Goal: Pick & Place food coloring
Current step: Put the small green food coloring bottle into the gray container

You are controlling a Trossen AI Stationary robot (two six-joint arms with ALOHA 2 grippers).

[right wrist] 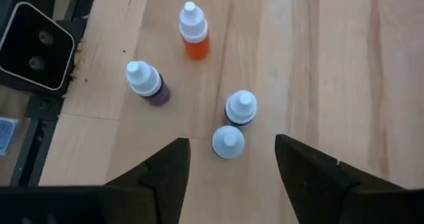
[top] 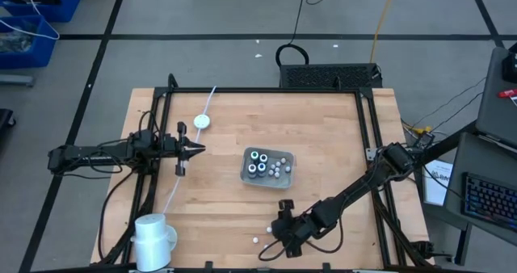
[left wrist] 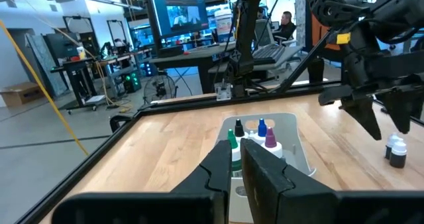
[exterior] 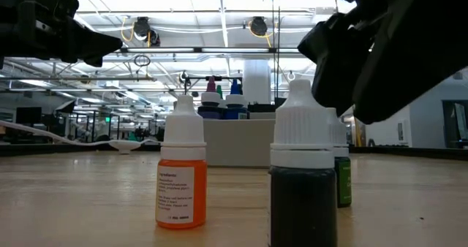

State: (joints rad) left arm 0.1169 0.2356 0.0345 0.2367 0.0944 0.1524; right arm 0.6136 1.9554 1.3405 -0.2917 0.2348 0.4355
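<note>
Closest to the low camera stands a dark food coloring bottle (exterior: 303, 175) with a white ribbed cap, lower centre of the frame, upright on the bench (exterior: 88, 203). Just left of it stands an orange bottle (exterior: 182, 170), also upright, and a green bottle (exterior: 342, 175) shows partly behind the dark one. From the right wrist camera four bottles stand apart on the wood: the orange one at upper centre, a purple bottle (right wrist: 147, 83) at left, and two white-capped ones one above the other at centre. The right gripper (right wrist: 229, 159) hangs above them, fingers half open and holding nothing. In the overhead frame the grey tray (top: 267, 167) sits at centre with more small bottles inside. The left gripper (top: 191, 149) waits at centre left, fingers drawn narrow, empty
</note>
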